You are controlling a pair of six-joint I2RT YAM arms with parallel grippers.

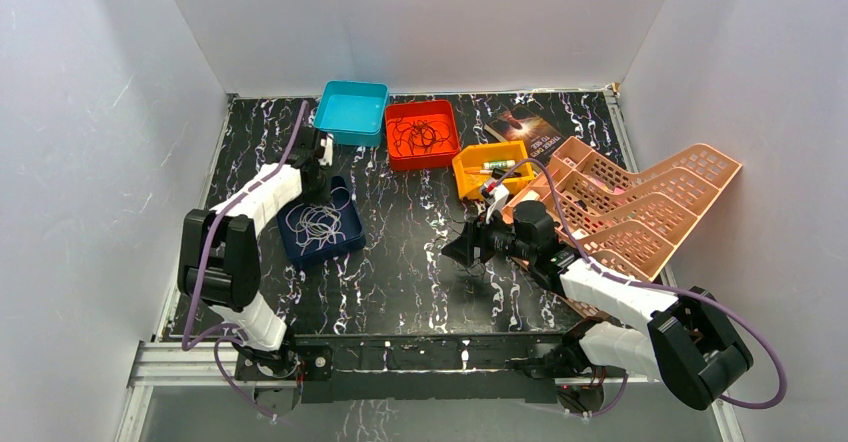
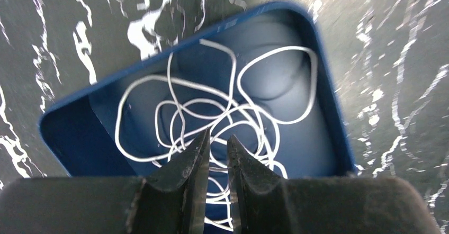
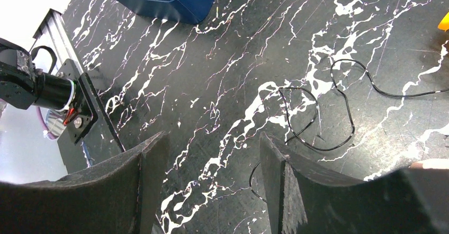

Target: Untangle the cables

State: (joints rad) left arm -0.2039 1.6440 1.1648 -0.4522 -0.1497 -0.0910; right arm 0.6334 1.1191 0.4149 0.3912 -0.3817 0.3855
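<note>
The left end effector [image 2: 217,141] hangs above a dark blue square plastic bin [image 2: 63,138]. Its two black fingers are drawn close together with only a slim gap between them. The tangle of thin white cables [image 2: 238,115] lies directly below the fingertips, in loose overlapping loops across the bin floor. Strands show through the gap, but it cannot be told whether any is pinched.

The right end effector [image 3: 212,138] is wide open and grips nothing, held low over the black, white-veined marble-pattern counter [image 1: 400,272]. A thin black cable [image 3: 349,120] lies on the counter just ahead of its fingertips and off to one side, curled in a few loops with one end trailing away from the fingers. The dark blue bin stands well beyond this end effector, across bare counter.

Farther from both end effectors, along the back of the counter, stand a turquoise plastic bin [image 1: 352,110], a red plastic bin [image 1: 447,137] holding a knot of thin black cables [image 1: 418,137], and an orange plastic bin [image 1: 470,177]. A pale pink perforated plastic rack [image 1: 650,202] stands beside the right arm.
</note>
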